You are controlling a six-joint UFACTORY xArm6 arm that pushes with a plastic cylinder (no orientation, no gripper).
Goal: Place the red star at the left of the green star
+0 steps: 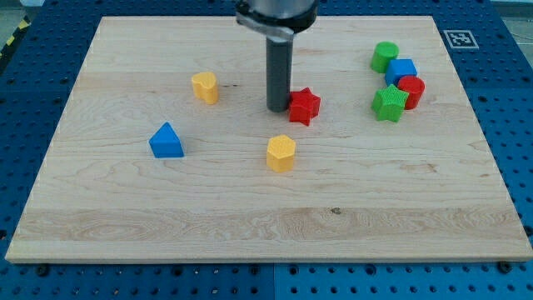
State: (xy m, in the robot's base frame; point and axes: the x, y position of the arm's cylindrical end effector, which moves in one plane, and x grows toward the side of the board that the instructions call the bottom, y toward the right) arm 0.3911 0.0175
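My tip [277, 109] touches the red star's [305, 106] left side, green star [389, 103] well apart rightward.

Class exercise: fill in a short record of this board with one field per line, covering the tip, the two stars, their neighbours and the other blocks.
tip: my tip sits against the red star's left side
red star: near board centre
green star: at the view's right, well apart from the red star
cluster by green star: green cylinder, blue cube, red cylinder
yellow blocks: and
blue triangular block: at left
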